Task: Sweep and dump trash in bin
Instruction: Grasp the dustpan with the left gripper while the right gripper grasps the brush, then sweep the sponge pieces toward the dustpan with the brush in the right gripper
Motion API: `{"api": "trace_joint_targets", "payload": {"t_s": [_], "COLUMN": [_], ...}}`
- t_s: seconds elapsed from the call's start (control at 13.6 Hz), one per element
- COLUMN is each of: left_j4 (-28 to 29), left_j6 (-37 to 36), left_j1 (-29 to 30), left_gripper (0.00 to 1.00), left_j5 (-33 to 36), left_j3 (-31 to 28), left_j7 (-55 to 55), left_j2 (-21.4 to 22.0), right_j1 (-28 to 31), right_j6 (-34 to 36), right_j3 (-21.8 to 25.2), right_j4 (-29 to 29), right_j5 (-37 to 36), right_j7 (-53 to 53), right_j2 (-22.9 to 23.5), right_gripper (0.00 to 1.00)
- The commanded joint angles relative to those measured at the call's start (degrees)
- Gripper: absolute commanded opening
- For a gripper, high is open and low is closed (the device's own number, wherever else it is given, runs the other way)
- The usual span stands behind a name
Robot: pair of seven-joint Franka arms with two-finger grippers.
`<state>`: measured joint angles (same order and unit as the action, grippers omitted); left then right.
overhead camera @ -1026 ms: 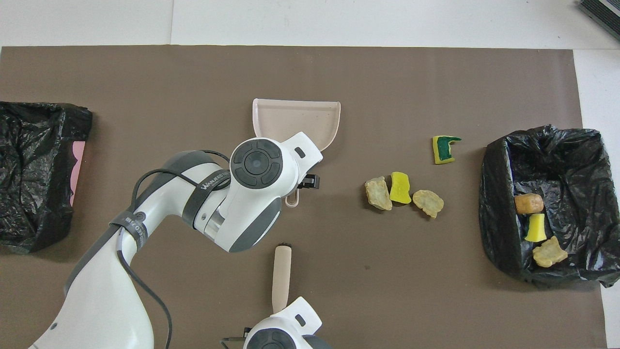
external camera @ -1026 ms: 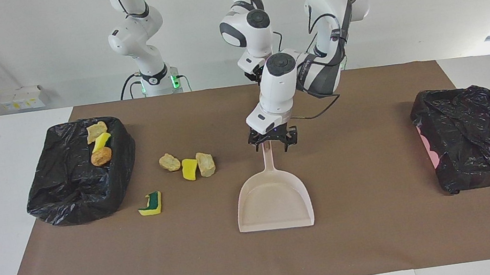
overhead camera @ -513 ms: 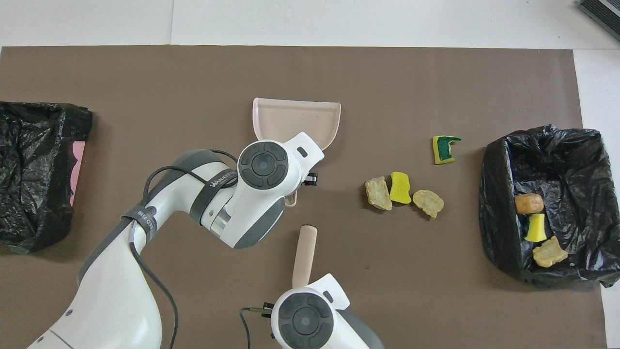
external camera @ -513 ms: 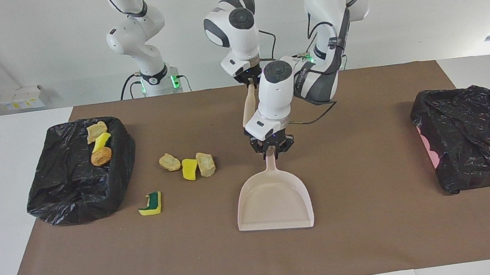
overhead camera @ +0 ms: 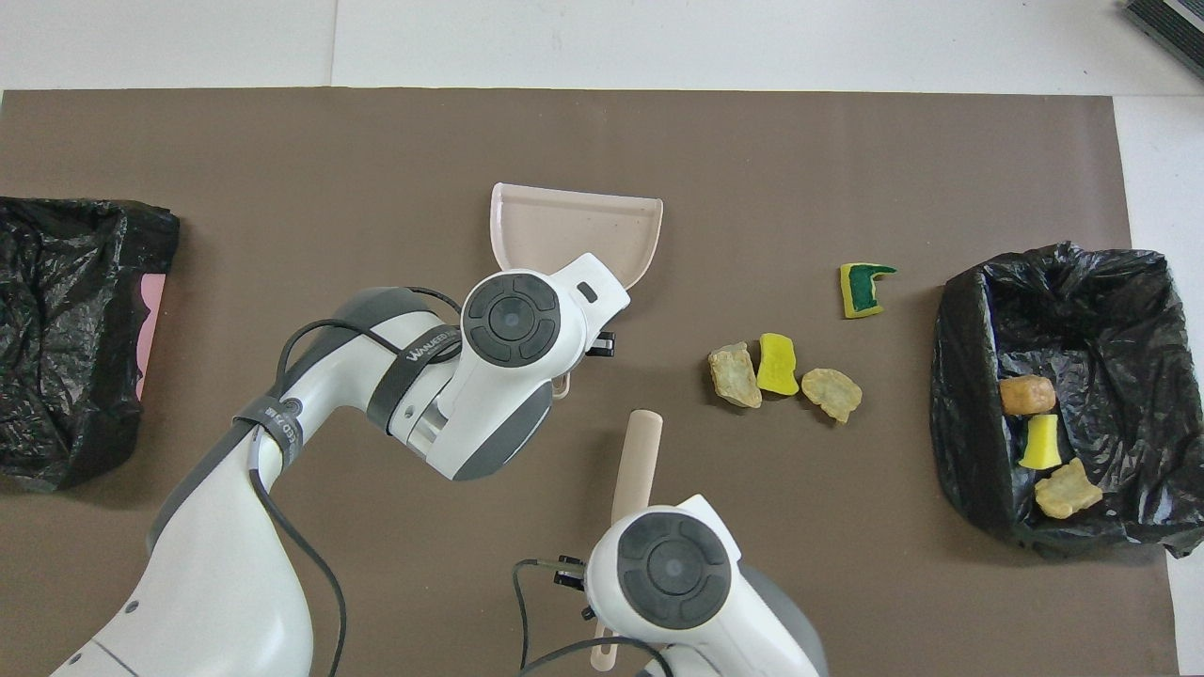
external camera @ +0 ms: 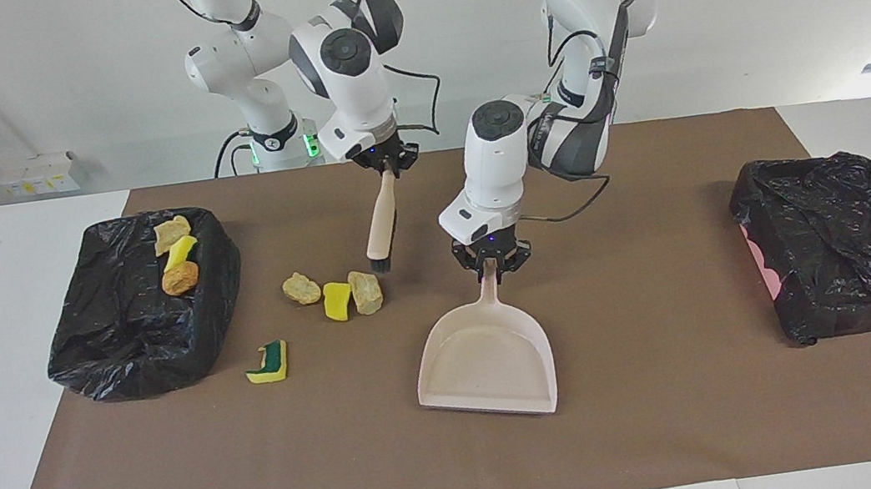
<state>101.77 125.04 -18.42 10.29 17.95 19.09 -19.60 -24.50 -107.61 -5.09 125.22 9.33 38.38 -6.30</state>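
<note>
Two tools are in hand, one per arm, and that explains most of what you see. Your left gripper (external camera: 493,264), just right of centre in the facing view, is clamped on the top of the dustpan (external camera: 486,360) handle, so the pan hangs below it toward the bottom of the frame, its open mouth facing away from the robots; the lip looks slightly tipped rather than flat on the brown mat (external camera: 679,431), which I judge to be a carry, not a rest. Your right gripper (external camera: 386,160), upper centre of that view, is closed on the end of the brush (external camera: 381,226) handle, and the brush slants down with its black bristles just beside the nearest lump, poised, I would say, to push trash toward the pan.

Count the trash as seven pieces. Four lie loose on the mat left of centre: a tan lump (external camera: 302,288), a yellow sponge chunk (external camera: 338,301) and a second tan lump (external camera: 366,291) in a tight row, plus the yellow-and-green sponge (external camera: 269,362) lower down, apart from them. Three sit in the black-lined bin (external camera: 122,353) at mid-left: a tan lump (external camera: 171,232), a yellow chunk (external camera: 181,251) and an orange lump (external camera: 180,278). You have two bins; the second bin (external camera: 841,258), at mid-right, shows no trash.
</note>
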Motion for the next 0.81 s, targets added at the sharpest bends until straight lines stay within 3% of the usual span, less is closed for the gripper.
{"api": "trace_joint_targets", "payload": {"t_s": [0.0, 0.29, 0.73], "left_j4": [1.06, 1.15, 6.49], "left_j6": [-6.89, -13.59, -12.2], "left_j1": [3.2, 6.46, 6.73], "left_gripper": [0.0, 0.0, 0.0], "left_j5": [0.87, 0.08, 0.08], "left_j3": [0.68, 0.68, 0.77], "left_j7": [-13.22, -38.82, -54.65], "left_j2": [4.47, 6.41, 9.13], "right_j1": [8.03, 18.23, 24.58], "right_j6": [2.22, 1.27, -5.93], "right_j3": [-0.53, -0.62, -0.53], "right_j4": [-0.42, -0.68, -6.39], "right_j5": [-4.21, -13.0, -25.84], "right_j7": [-9.15, -19.45, -23.26], "right_j2": [1.2, 3.13, 14.11], "right_gripper": [0.0, 0.0, 0.0]}}
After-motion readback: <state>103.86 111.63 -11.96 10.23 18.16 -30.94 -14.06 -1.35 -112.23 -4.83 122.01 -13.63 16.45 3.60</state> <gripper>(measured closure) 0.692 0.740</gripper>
